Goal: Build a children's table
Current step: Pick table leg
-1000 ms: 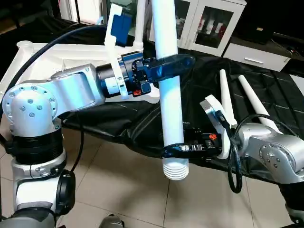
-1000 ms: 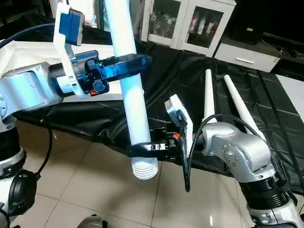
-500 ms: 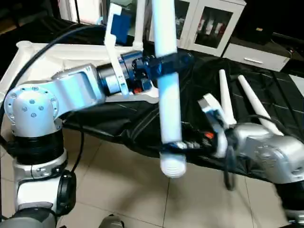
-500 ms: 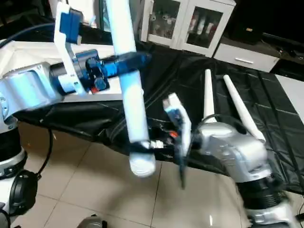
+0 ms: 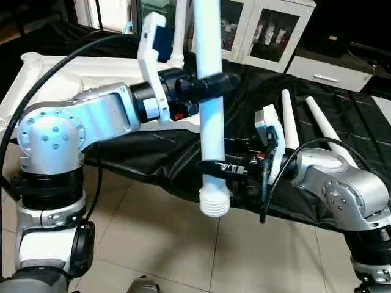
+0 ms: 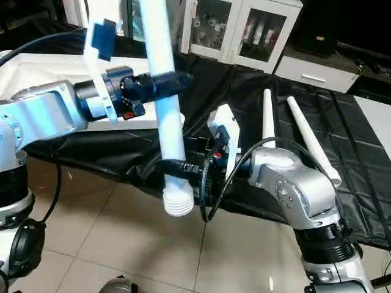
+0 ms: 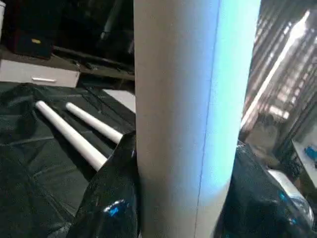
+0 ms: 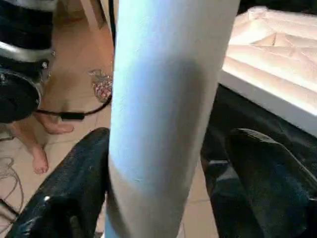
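My left gripper (image 5: 214,82) is shut on a long white tube leg (image 5: 211,134) and holds it nearly upright over the floor, its ribbed end (image 5: 214,204) pointing down. In the left wrist view both fingers (image 7: 111,198) press the leg (image 7: 183,124). My right gripper (image 5: 211,166) stands open around the leg's lower part; one finger (image 8: 74,183) lies against the leg (image 8: 163,99), the other finger (image 8: 262,168) stands apart from it. The white table top (image 5: 61,73) lies at the back left. Two more legs (image 5: 290,125) (image 5: 327,131) lie on the black sheet.
The black-sheeted work table (image 5: 342,110) spans the right and back. White cabinets with glass doors (image 5: 269,33) stand behind it. Another white tube (image 5: 179,30) rises by the top's far corner. Tiled floor (image 5: 153,244) lies below. A person's bare foot (image 8: 39,158) is on the floor.
My right gripper's fingers have opened around the leg's lower part, and that arm has swung in closer. The leg's ribbed end sits a little higher. My left gripper keeps its hold.
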